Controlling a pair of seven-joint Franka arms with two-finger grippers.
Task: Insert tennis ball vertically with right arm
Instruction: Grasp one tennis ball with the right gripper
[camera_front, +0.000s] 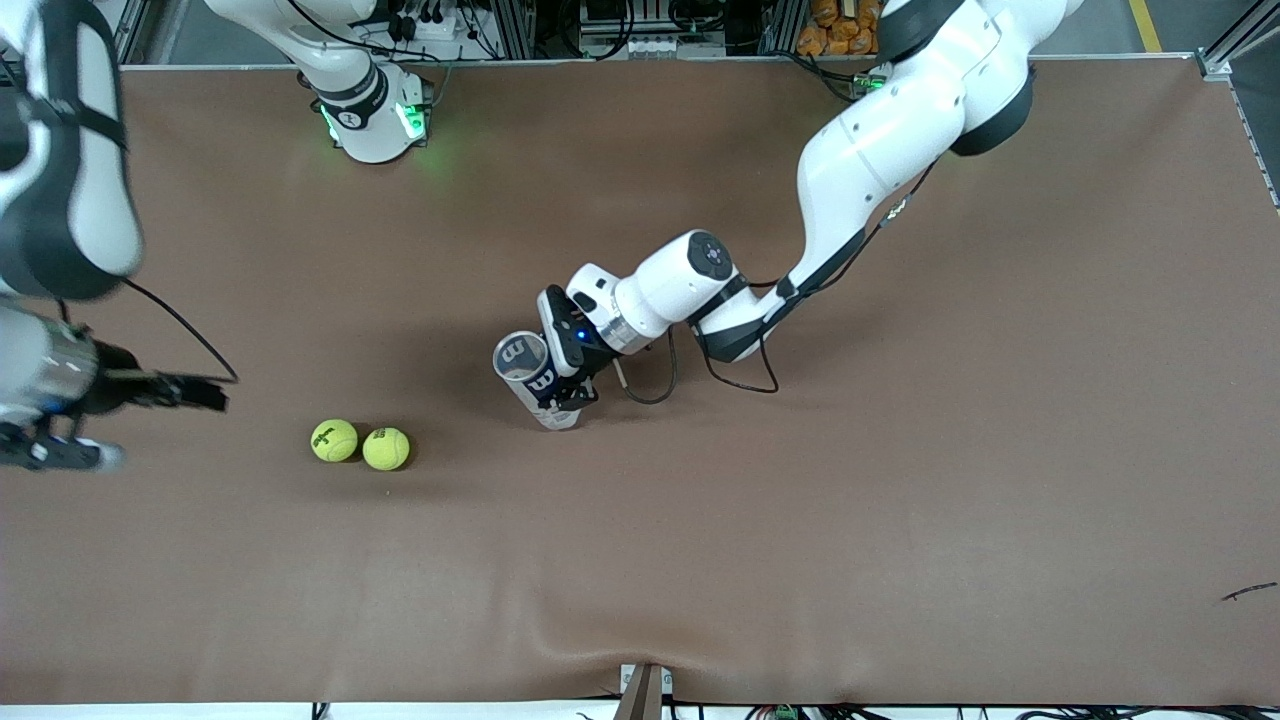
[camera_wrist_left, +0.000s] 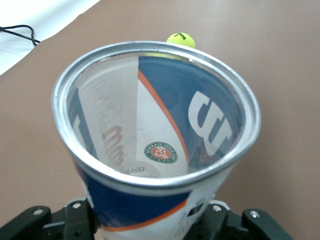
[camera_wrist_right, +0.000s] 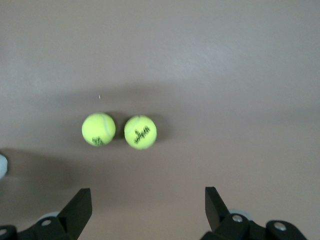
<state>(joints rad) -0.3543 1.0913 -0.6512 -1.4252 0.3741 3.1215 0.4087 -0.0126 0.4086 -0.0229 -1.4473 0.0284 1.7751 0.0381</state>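
Note:
Two yellow tennis balls (camera_front: 334, 440) (camera_front: 386, 449) lie close together on the brown table, toward the right arm's end. They also show in the right wrist view (camera_wrist_right: 98, 129) (camera_wrist_right: 140, 132). The open tennis ball can (camera_front: 530, 375) is held above the table, mouth up, strongly tilted. My left gripper (camera_front: 566, 392) is shut on the can's lower part; in the left wrist view (camera_wrist_left: 150, 225) I look into the empty can (camera_wrist_left: 160, 150), with one ball (camera_wrist_left: 181, 40) past its rim. My right gripper (camera_front: 140, 425) hangs open and empty (camera_wrist_right: 147, 205) above the table, apart from the balls.
The brown table cloth (camera_front: 800, 520) has a ripple at its edge nearest the front camera. The right arm's base (camera_front: 375, 110) stands at the table's back edge. A small dark scrap (camera_front: 1248, 592) lies toward the left arm's end.

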